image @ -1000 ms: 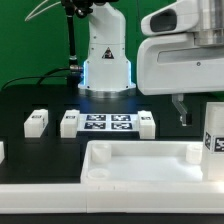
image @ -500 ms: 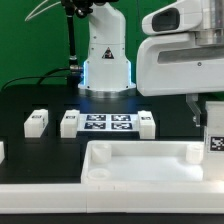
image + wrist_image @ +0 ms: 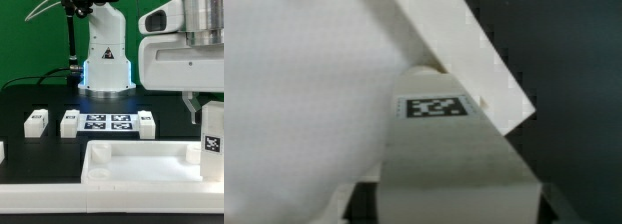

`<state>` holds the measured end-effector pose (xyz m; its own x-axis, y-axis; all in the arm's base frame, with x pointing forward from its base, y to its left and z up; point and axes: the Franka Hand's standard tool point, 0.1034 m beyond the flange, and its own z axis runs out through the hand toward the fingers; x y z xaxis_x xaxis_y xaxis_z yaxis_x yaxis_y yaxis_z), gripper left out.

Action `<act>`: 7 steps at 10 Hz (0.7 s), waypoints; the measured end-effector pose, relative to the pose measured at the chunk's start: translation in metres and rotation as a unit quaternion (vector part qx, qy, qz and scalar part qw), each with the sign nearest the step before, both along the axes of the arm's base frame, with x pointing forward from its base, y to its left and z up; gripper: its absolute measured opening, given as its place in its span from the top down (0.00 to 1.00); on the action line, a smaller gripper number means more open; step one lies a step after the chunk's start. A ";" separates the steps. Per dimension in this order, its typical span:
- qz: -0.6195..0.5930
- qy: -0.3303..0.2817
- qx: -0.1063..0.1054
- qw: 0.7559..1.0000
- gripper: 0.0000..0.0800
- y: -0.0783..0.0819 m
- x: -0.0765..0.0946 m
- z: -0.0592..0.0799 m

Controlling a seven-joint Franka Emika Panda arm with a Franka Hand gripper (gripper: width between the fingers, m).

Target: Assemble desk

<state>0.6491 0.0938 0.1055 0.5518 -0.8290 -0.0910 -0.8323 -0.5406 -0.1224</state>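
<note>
The desk's white tabletop [image 3: 140, 168] lies across the front with its raised rim and corner sockets up. A white square leg [image 3: 212, 142] with a black-and-white tag stands upright at the tabletop's corner on the exterior view's right. My gripper [image 3: 207, 116] comes down on its top. In the wrist view the leg [image 3: 441, 150] runs out from between my fingers, tag facing the camera, and fills the gap of the gripper [image 3: 441, 208]. The tabletop [image 3: 295, 100] lies white beside it. The gripper is shut on the leg.
Three more tagged legs [image 3: 37, 121] [image 3: 70, 122] [image 3: 146, 123] lie on the black table behind the tabletop, flanking the marker board [image 3: 108, 123]. Another white part [image 3: 2, 150] shows at the exterior view's left edge. The robot base [image 3: 105, 62] stands at the back.
The gripper's fingers have closed in from wide open onto the top of the leg. The leg has shifted slightly toward the exterior view's left.
</note>
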 end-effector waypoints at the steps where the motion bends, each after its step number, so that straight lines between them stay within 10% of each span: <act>1: -0.110 0.023 0.020 0.993 0.64 0.001 0.000 -0.001; 7: -0.373 0.066 0.048 0.924 0.64 0.008 0.000 -0.001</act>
<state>0.6495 0.1017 0.1048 -0.1906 -0.9589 -0.2101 -0.9803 0.1974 -0.0112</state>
